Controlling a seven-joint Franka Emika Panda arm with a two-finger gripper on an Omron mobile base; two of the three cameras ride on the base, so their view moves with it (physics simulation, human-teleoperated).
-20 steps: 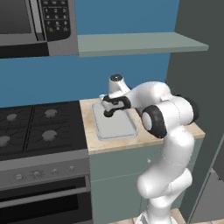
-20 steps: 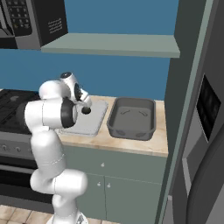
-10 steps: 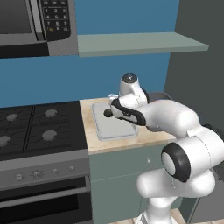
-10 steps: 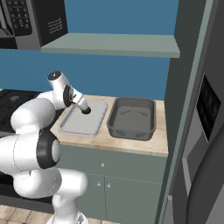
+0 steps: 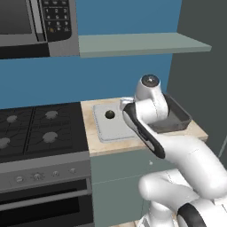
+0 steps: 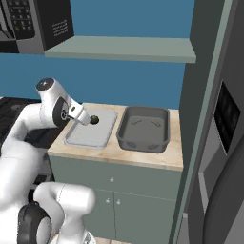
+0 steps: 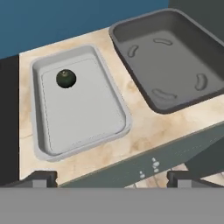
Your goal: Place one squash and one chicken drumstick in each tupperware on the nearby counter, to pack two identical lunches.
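1. Since a second ago the arm has swung back from the pale tupperware (image 7: pixel 81 105), leaving one squash (image 7: pixel 66 78) lying loose in its far corner.
2. Nearest, the hand (image 7: pixel 107 177) hangs over the table (image 7: pixel 140 131) edge, fingertips spread wide apart and holding nothing.
3. Beyond it, the squash lies ahead and left; the dark tupperware (image 7: pixel 168 57), ahead and right, holds nothing.

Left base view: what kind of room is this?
Most likely a kitchen. There is a black gas stove with an oven below, a microwave up on the wall, and a beige speckled counter over grey-green cabinets.
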